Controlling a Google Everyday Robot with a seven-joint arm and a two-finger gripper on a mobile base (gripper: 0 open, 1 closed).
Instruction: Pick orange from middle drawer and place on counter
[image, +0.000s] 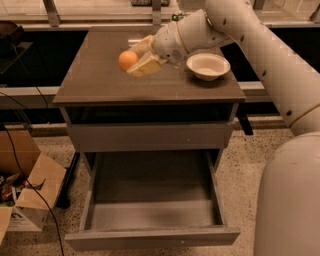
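Right now I have the gripper (135, 59) over the back left part of the counter (150, 87), its two fingers clamped on the orange (127, 60). I cannot tell whether the fruit touches the slab or hangs just above it, and the middle drawer (150, 200) stands pulled out below. My worry is the release: a smooth, round fruit dropped from any height, or nudged by an opening finger, could roll off the left edge onto the speckled floor (250, 150) or run right into the white bowl (208, 66).
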